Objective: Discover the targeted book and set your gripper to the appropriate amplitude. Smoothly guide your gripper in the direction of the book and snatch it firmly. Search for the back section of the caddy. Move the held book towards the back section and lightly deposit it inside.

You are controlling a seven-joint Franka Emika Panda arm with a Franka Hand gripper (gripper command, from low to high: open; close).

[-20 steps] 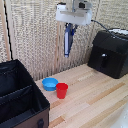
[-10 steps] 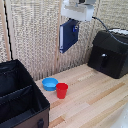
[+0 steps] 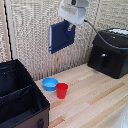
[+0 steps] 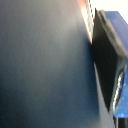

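One book (image 3: 61, 36) held aloft, gripper (image 3: 69, 31) clamped on its edge. Over the last second it swung from edge-on to broad face and drifted toward the caddy (image 3: 20, 97) — transport under way; back compartment next.

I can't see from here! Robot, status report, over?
Gripper shut on book, high above table. Caddy at exterior view's left, book not in it yet. Bowl and cup beside caddy, below book.
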